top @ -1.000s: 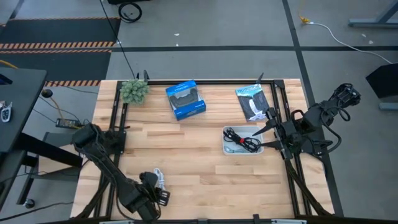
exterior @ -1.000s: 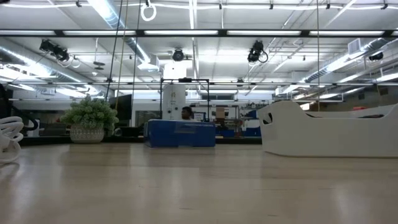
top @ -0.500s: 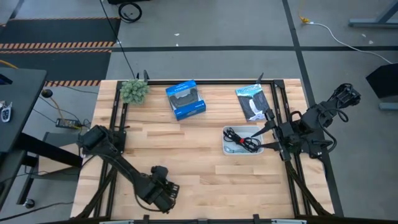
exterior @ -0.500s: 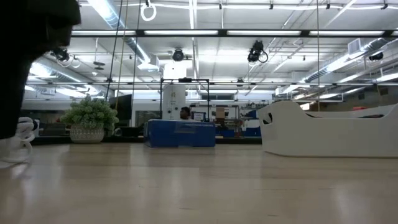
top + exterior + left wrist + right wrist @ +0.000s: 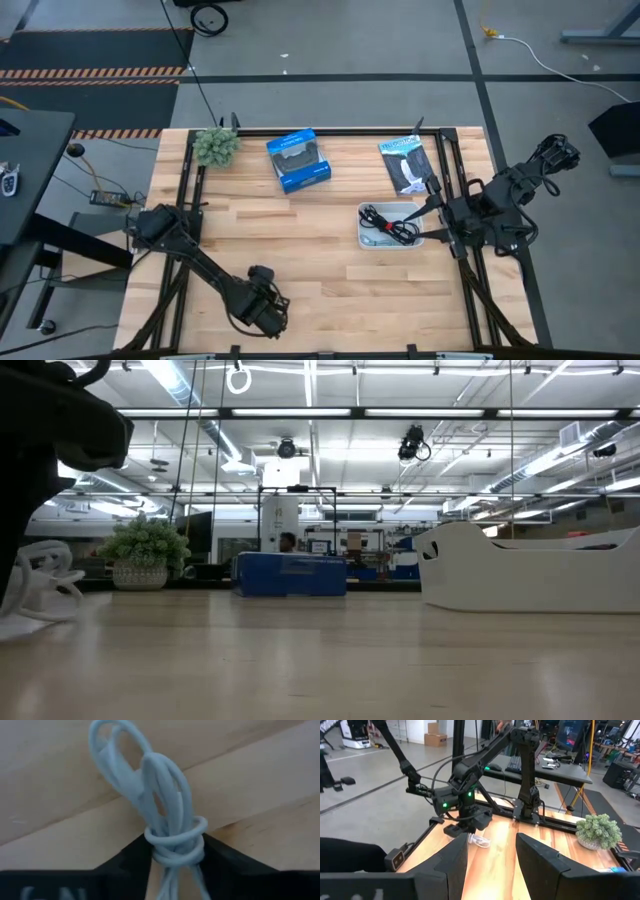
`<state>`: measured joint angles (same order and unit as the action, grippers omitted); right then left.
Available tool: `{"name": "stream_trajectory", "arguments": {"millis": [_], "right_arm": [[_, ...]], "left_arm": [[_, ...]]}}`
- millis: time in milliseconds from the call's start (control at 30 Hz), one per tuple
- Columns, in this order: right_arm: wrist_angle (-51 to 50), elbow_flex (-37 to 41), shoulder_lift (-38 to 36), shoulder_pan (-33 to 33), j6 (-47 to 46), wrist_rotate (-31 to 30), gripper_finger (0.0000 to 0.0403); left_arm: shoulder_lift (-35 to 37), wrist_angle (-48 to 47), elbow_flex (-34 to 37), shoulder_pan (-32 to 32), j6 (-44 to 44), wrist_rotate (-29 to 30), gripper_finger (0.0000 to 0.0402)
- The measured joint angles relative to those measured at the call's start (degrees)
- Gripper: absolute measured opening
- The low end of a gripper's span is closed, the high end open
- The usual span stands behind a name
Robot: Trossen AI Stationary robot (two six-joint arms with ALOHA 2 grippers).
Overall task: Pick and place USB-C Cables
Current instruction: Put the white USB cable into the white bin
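Observation:
A pale white cable bundle (image 5: 150,790) sits between the fingers of my left gripper (image 5: 175,847), which is shut on it near the table's near edge (image 5: 268,312). In the high view the gripper hides the bundle. In the low view the bundle (image 5: 42,582) shows under the dark left arm (image 5: 40,450). Black and red cables (image 5: 392,226) lie in a white tray (image 5: 364,238). My right gripper (image 5: 492,865) is open and waits by the tray's right side (image 5: 432,214). My left gripper pinches the white bundle between its two fingers at its wrapped waist (image 5: 175,840), where turns of cable bind the loops. The fingers (image 5: 125,862) come from above, pointing down. The loops (image 5: 120,750) stand out past the fingertips toward the wood; whether they touch the table I cannot tell.
A blue box (image 5: 298,160) and a small plant (image 5: 215,147) stand along the far edge, with a black-and-white packet (image 5: 408,163) to the right. The tray (image 5: 530,570) rises on the right in the low view. Bare wood (image 5: 320,260) lies between my left gripper and the tray.
My left gripper has moved right and slightly toward the far edge, over the white bundle that lay beside it, and now covers it in the high view. In the low view the bundle has shifted a little to the right. The right arm has kept still.

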<state>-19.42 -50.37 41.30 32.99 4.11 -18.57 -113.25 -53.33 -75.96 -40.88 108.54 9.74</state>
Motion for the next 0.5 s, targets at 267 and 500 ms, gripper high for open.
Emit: {"name": "stream_trajectory", "arguments": {"millis": [267, 500], "right_arm": [[-0.9, 0.0, 0.0, 0.0, 0.8, 0.0, 0.0174], [-1.6, 0.1, 0.1, 0.0, 1.1, 0.6, 0.0174]], "left_arm": [[1.6, -3.6, -4.9, 1.0, -6.1, 1.7, 0.0076], [1.6, -11.5, -18.0, 4.3, -18.1, 15.2, 0.0081]]}}
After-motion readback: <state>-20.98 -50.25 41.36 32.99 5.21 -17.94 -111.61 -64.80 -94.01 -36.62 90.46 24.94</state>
